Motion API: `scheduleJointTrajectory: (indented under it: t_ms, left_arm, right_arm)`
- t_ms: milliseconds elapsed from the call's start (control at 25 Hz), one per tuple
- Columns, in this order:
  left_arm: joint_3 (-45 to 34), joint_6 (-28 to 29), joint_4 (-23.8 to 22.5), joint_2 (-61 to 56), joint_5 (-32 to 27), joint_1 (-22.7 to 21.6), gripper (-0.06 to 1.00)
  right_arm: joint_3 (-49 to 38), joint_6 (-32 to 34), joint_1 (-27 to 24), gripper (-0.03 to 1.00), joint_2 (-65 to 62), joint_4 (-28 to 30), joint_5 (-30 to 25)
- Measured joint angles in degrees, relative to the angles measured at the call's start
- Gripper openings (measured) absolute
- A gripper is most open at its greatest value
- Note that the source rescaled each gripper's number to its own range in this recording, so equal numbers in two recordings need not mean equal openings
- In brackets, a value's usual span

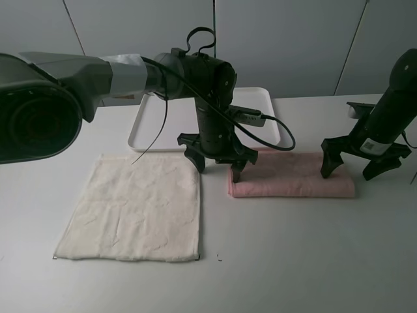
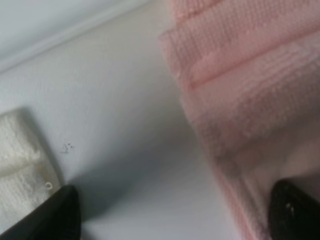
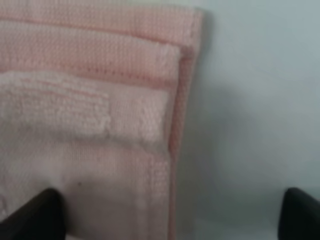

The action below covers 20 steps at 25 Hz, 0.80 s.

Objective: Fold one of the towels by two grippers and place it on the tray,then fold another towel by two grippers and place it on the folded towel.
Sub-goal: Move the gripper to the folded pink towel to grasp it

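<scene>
In the high view, a pink towel (image 1: 293, 182) is seen folded into a long, narrow strip on the white table (image 1: 293, 261). Its long axis runs left to right, and it lies just in front of the white tray (image 1: 139, 130). A cream towel (image 1: 133, 208) is spread flat to the left of it, near but apart. The left gripper (image 1: 217, 168) is lowered at the strip's left end with its jaws spread wide. One of its fingers (image 1: 195, 162) is set over the bare gap between the two towels and the other on the pink cloth. The right gripper (image 1: 348, 173) is held spread at the strip's right end, with one finger on the cloth and the other past the end, over the table. Whether that outer finger touches the table cannot be told.

In the left wrist view, the end of the pink towel (image 2: 250, 75) is shown blurred, with its folded layers stacked in steps. A corner of the cream towel (image 2: 20, 160) is seen across a stretch of bare table (image 2: 125, 125). The left gripper (image 2: 175, 220) is seen wide apart, one dark tip beside the cream corner and the other at the pink edge, with nothing pinched.

In the right wrist view, the other end of the pink towel (image 3: 90, 100) is shown, its layered edges ending in a straight hem against the table (image 3: 250, 125). The right gripper (image 3: 170, 217) is seen spread, with one tip over the cloth and the other over bare table, and nothing is clamped.
</scene>
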<state>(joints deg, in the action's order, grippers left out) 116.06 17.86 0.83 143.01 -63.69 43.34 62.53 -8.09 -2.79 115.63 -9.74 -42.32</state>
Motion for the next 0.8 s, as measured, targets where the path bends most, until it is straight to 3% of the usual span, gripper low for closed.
scheduleJointTrajectory:
  t_ms: [160,280,400,640,720,800]
  left_arm:
    - [0.0,0.0,0.0,0.0,0.0,0.0,0.97]
    - [0.0,0.0,0.0,0.0,0.0,0.0,0.97]
    - [0.0,0.0,0.0,0.0,0.0,0.0,0.97]
    - [0.0,0.0,0.0,0.0,0.0,0.0,0.97]
    - [0.0,0.0,0.0,0.0,0.0,0.0,0.97]
    - [0.0,0.0,0.0,0.0,0.0,0.0,0.97]
  right_arm:
    - [0.0,-0.2,0.0,0.59,0.4,-0.4,0.1]
    - [0.0,-1.8,0.0,0.45,0.5,-2.9,0.1]
    - [0.0,-3.2,0.0,0.44,0.8,-4.9,-0.1]
    - [0.6,-3.7,0.0,0.55,1.7,-6.4,-1.7]
    - [0.7,-3.7,0.0,0.49,2.0,-6.4,-2.1]
    - [0.7,-4.0,0.0,0.31,2.1,-6.4,-2.4]
